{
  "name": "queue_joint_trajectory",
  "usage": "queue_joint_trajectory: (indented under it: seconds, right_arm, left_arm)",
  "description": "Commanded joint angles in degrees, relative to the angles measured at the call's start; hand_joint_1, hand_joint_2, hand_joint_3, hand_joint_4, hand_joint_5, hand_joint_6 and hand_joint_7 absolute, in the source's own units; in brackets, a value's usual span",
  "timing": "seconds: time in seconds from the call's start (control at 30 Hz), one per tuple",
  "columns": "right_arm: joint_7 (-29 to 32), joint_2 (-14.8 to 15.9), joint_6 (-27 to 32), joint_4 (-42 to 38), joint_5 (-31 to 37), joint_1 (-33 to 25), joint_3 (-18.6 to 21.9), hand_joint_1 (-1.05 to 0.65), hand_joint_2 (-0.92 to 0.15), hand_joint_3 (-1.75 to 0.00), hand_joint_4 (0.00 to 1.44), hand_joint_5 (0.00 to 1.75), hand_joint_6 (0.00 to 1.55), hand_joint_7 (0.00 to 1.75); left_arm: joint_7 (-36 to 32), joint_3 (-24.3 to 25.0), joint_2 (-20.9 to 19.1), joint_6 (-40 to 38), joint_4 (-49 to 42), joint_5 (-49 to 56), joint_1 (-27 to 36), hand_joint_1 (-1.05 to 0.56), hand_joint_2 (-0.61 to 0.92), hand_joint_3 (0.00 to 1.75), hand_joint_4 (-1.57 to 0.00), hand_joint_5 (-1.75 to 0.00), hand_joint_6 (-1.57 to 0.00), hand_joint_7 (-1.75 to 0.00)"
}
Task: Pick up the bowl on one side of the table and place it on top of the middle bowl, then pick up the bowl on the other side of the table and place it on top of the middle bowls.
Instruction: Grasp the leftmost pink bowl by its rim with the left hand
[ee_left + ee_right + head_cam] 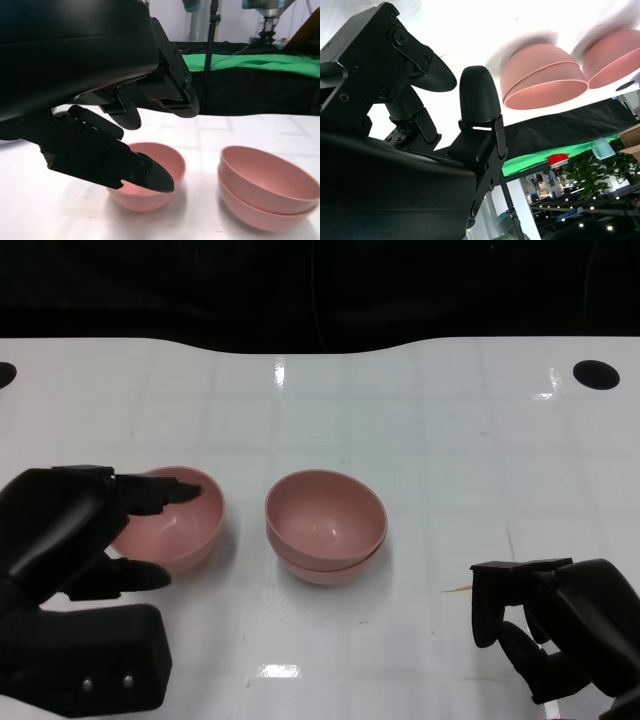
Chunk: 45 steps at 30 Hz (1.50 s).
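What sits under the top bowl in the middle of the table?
Another pink bowl nests under the top bowl; only its rim and outer wall show. Its inside is covered.

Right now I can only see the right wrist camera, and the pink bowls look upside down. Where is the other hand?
Observer: The left hand is at the single bowl on the robot's left, one finger over its rim.
Operator: Is it lifted yet?
Observer: No, it sits on the table, fingers apart around it.
Operator: And my hand?
Observer: The right hand hangs right of the two stacked bowls, holding nothing.
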<state>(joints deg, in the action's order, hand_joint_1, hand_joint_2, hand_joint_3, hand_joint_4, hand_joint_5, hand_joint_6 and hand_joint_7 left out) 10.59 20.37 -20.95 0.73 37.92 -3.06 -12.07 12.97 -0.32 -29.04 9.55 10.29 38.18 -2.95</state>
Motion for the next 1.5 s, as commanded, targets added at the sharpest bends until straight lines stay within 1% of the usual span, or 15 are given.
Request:
queue_joint_trajectory:
  seconds: [0.03,0.2,0.43,0.5,0.63,0.73,0.8,1.0,1.17,1.37,1.5]
  right_arm:
    - [-0.6,0.3,0.3,-0.1,-0.8,0.2,0.5,-0.09,-0.21,-1.48,0.96,1.75,0.8,1.59]
    - [-1.1,0.0,1.1,0.6,-0.9,0.0,0.6,-0.09,-0.21,-1.47,0.95,1.75,0.8,1.58]
    - [-1.5,-0.2,1.4,1.3,-1.1,-0.3,0.7,-0.09,-0.21,-1.47,0.96,1.75,0.81,1.57]
    - [-1.4,-0.2,1.3,1.3,-1.1,-0.3,0.7,-0.09,-0.21,-1.47,0.96,1.75,0.81,1.56]
    - [-1.7,-0.3,1.8,1.7,-0.8,-0.4,0.6,-0.09,-0.21,-1.47,0.96,1.75,0.81,1.55]
    - [-1.7,-0.2,1.9,1.7,-0.6,-0.5,0.6,-0.09,-0.21,-1.46,0.96,1.75,0.81,1.55]
    - [-1.8,-0.2,2.0,1.7,-0.6,-0.5,0.6,-0.1,-0.2,-1.46,0.95,1.75,0.81,1.55]
    - [-1.7,-0.3,1.6,1.6,-0.7,-0.8,0.4,-0.1,-0.2,-1.47,0.96,1.75,0.82,1.55]
    - [-1.4,-0.2,1.0,1.3,-0.6,-0.8,0.2,-0.1,-0.19,-1.47,0.96,1.75,0.82,1.55]
    - [-1.4,-0.2,1.0,1.6,-0.2,-0.9,0.1,-0.09,-0.19,-1.48,0.97,1.75,0.83,1.55]
    - [-1.3,-0.3,1.0,1.6,0.1,-0.8,0.0,-0.09,-0.19,-1.48,0.97,1.75,0.83,1.55]
  left_arm:
    - [1.9,-1.0,-1.9,-2.8,0.9,1.9,-1.4,-0.55,0.87,0.0,-0.56,-0.27,-0.53,0.0]
    - [5.2,-3.8,-3.8,-5.8,0.3,5.1,-3.4,-0.6,0.89,0.01,-0.5,-0.21,-0.45,0.0]
    - [6.5,-7.8,-5.3,-6.8,-3.4,8.5,-6.4,-0.58,0.88,0.0,-0.5,-0.14,-0.42,0.0]
    - [6.6,-9.0,-5.7,-6.7,-4.8,9.3,-7.4,-0.56,0.87,0.0,-0.52,-0.1,-0.43,0.0]
    - [3.4,-12.5,-6.2,-4.2,-10.8,12.0,-10.3,-0.57,0.85,0.0,-0.55,-0.08,-0.45,-0.01]
    - [1.5,-14.4,-5.9,-3.2,-14.6,13.3,-12.1,-0.58,0.84,0.0,-0.58,-0.08,-0.46,-0.01]
    - [1.0,-15.7,-5.7,-3.1,-16.5,14.0,-13.0,-0.58,0.84,0.0,-0.56,-0.06,-0.45,0.0]
    - [0.9,-19.4,-5.0,-3.7,-22.3,15.9,-16.4,-0.59,0.89,0.02,-0.54,-0.03,-0.43,0.0]
    - [0.4,-23.1,-3.6,-5.5,-27.8,19.3,-20.2,-0.61,0.92,0.03,-0.53,-0.02,-0.41,0.0]
    - [-0.7,-26.9,-2.4,-4.8,-34.5,20.5,-23.9,-0.59,0.92,0.03,-0.58,-0.04,-0.45,-0.02]
    - [-4.4,-29.2,-1.7,-2.5,-40.3,20.3,-26.3,-0.55,0.92,0.02,-0.65,-0.06,-0.49,-0.03]
